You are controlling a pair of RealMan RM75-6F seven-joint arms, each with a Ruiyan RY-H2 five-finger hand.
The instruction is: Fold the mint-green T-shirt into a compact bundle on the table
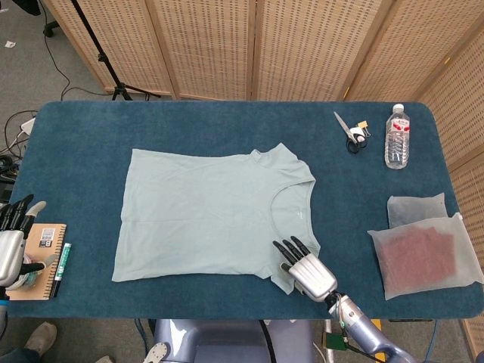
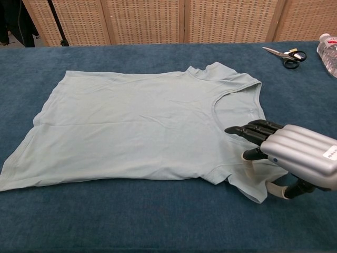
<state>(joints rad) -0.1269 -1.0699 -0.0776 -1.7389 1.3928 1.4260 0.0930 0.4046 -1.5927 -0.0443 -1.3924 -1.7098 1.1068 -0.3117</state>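
Observation:
The mint-green T-shirt (image 1: 204, 212) lies flat and spread out on the blue table (image 1: 91, 136), neck toward the right. Its near sleeve (image 2: 247, 182) points at the front edge. My right hand (image 1: 306, 271) hovers low over that sleeve with fingers stretched toward the collar. In the chest view the right hand (image 2: 295, 153) has its thumb down beside the sleeve's outer edge, and nothing is gripped. My left hand (image 1: 9, 246) sits at the table's far left edge with fingers spread, holding nothing. It is out of the chest view.
Scissors (image 1: 352, 132) and a water bottle (image 1: 397, 138) lie at the back right. Two frosted plastic bags (image 1: 423, 257) sit at the right edge. A notebook (image 1: 47, 253) and a marker (image 1: 62, 265) lie at the front left by my left hand.

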